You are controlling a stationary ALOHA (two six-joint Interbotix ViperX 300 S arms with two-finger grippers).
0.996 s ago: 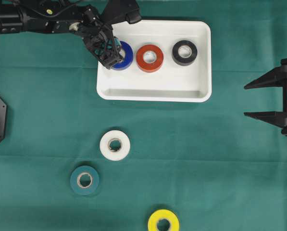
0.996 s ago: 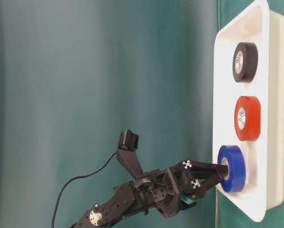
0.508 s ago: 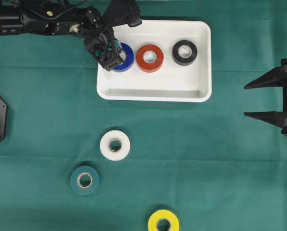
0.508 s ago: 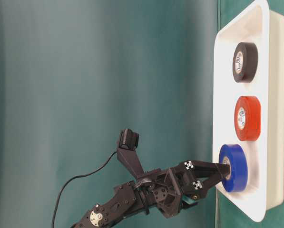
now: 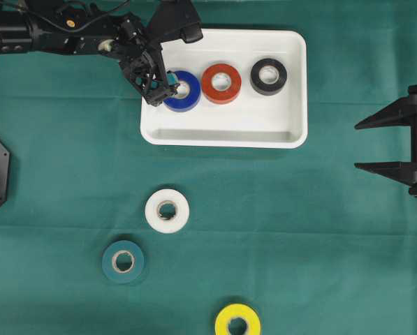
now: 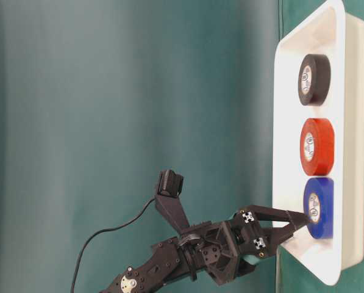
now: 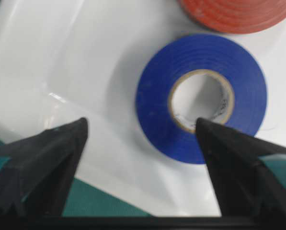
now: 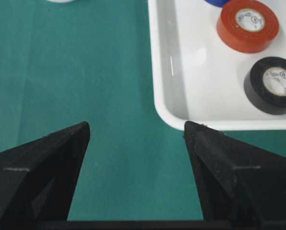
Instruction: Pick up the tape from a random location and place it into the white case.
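The white case [image 5: 225, 136] holds three tape rolls in a row. The blue tape [image 5: 182, 91] lies flat at the case's left end, touching or nearly touching the red roll [image 5: 221, 83]. My left gripper [image 5: 163, 89] hovers open over that corner. In the left wrist view its jaws [image 7: 142, 122] stand wide, one tip over the blue tape [image 7: 200, 96] and the other over the bare case floor [image 7: 85, 62]. Nothing is held. At the table's right edge, away from everything, my right gripper [image 5: 356, 146] is open and empty.
A black roll [image 5: 268, 76] sits in the case to the right of the red one. On the green cloth in front of the case lie a white roll [image 5: 167, 211], a teal roll [image 5: 123, 261] and a yellow roll [image 5: 237, 324] at the near edge.
My left gripper has opened and let go of the blue tape, which dropped flat and slid a little right towards the red roll. The right arm has not moved.
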